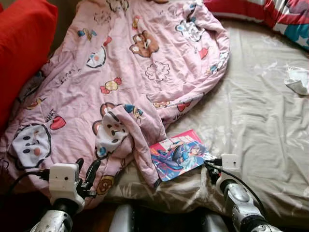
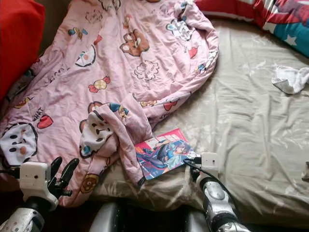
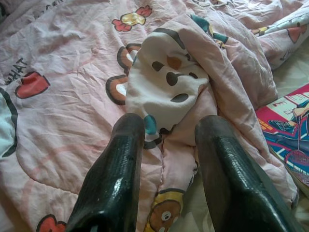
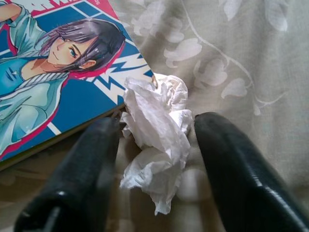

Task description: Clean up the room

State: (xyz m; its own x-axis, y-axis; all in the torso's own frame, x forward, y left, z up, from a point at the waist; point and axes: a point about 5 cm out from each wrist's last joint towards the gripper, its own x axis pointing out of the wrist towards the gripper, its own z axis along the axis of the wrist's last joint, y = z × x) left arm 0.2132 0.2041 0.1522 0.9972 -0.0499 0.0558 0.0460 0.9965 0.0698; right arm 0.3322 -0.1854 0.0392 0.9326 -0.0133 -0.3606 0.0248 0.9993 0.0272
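Where the right gripper [image 4: 154,159] reaches over the bed's near edge, its two black fingers stand wide apart with a crumpled white tissue [image 4: 157,145] lying loose between them, not yet pinched. That wad rests on the beige sheet [image 1: 256,121], touching the corner of a comic book [image 1: 177,155] on one side, so the closing fingers must take the paper without catching the cover. Its long axis seems to run along the fingers, though the folds make that hard to judge. Of the two arms, this one is plainly nearer. Over to the left, the left gripper [image 3: 166,140] hovers open above the pink quilt [image 1: 120,72], gripping nothing. Farther back on the sheet lies a white cloth [image 2: 289,79], with a red pillow [image 1: 21,48] beyond the quilt.
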